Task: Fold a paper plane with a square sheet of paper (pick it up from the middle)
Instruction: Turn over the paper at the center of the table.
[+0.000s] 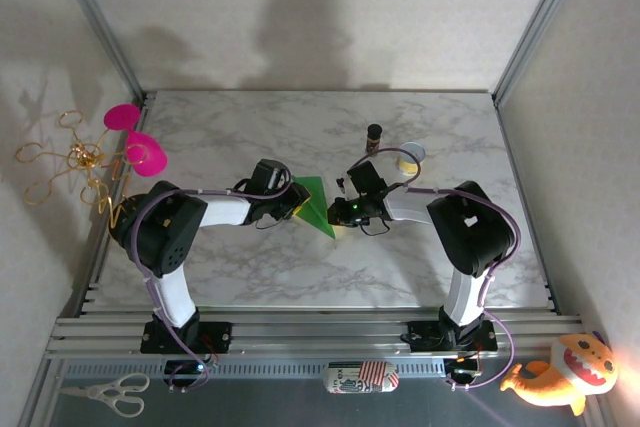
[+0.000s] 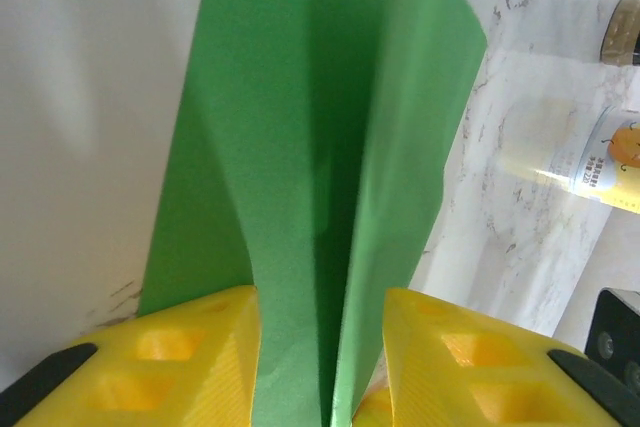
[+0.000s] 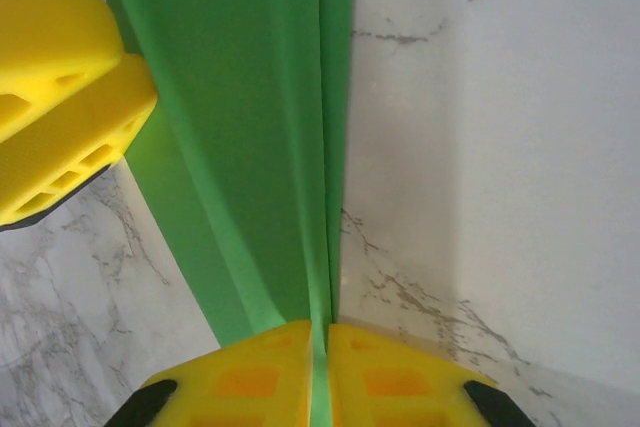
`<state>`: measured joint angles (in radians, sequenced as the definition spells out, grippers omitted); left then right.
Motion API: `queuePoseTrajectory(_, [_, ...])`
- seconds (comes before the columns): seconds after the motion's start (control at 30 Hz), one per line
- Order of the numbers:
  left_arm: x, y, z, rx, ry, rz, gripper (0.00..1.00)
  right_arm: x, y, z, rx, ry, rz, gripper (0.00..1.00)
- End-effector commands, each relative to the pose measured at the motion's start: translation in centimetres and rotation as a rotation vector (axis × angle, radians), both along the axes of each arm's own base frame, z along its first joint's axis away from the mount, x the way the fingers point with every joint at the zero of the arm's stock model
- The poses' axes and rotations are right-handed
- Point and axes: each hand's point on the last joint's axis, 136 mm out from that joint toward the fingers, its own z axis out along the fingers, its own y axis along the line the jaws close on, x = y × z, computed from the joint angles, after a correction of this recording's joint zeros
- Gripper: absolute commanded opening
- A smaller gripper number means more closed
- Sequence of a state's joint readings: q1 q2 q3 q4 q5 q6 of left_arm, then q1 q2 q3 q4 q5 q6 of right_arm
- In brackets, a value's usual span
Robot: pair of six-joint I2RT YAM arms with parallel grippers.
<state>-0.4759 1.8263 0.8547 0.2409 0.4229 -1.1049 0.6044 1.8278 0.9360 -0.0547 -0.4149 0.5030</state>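
**Sheet of paper (image 1: 316, 203) mid-fold, sitting between both grippers**

It's the bright green one, already folded down to a narrow pointed shape with a crease along the middle and a flap on each side. From the top camera it's over the middle of the marble table (image 1: 200, 137), right between the two arms. The sharp tip points toward the near edge.

Right gripper (image 3: 320, 332) — the yellow fingers are pressed together on the centre crease, with only a thin green line of paper showing between them. Looks like a proper pinch.

Left gripper (image 2: 320, 297) — the yellow fingers stand somewhat apart, and the folded layers run down through the gap with one raised fold between the inner faces. I can't tell if it's actually squeezing the paper or just has it sitting in there. In the right wrist view, those same fingers are at the paper's other side, up against its edge.

Other stuff around:
- A small dark-capped bottle (image 1: 374, 135) and a clear jar with a yellow label stand toward the far side, behind the right gripper and apart from the paper.
- Scissors (image 1: 112, 394) and an orange plush toy (image 1: 560, 372) lie in front of the arm bases, off the marble.
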Motion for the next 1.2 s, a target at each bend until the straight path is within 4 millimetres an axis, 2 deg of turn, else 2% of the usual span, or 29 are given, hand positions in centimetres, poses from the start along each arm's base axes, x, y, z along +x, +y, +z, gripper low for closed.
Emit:
queuePoseTrajectory(0.0, [0.6,-0.4,0.1,-0.033,0.008,0.002,0.36,-0.2,-0.5,-1.0,-0.038,0.038,-0.012,0.14])
queuePoseTrajectory(0.3, [1.2,-1.1,0.4,-0.035,-0.005,-0.047,0.29,-0.5,-0.9,-2.0,-0.063,0.061,-0.017,0.13])
queuePoseTrajectory(0.57, [1.6,-2.0,0.4,-0.038,-0.026,-0.118,0.28,-0.5,-0.8,-1.9,-0.059,0.061,-0.015,0.12])
queuePoseTrajectory(0.73, [1.9,-2.6,0.9,-0.031,-0.068,-0.180,0.27,-0.3,-0.5,-1.2,-0.031,0.048,-0.017,0.12])
queuePoseTrajectory(0.83, [2.1,-2.6,0.7,-0.013,-0.082,-0.201,0.23,0.1,0.1,-0.2,0.014,0.026,-0.016,0.13])
queuePoseTrajectory(1.0, [2.7,-2.2,0.7,0.016,-0.109,-0.202,0.14,1.5,0.6,3.2,0.099,-0.065,-0.046,0.18])
queuePoseTrajectory(1.17, [3.3,-1.1,1.4,0.094,-0.140,-0.206,0.07,3.6,-1.1,6.7,0.110,-0.207,-0.149,0.33])
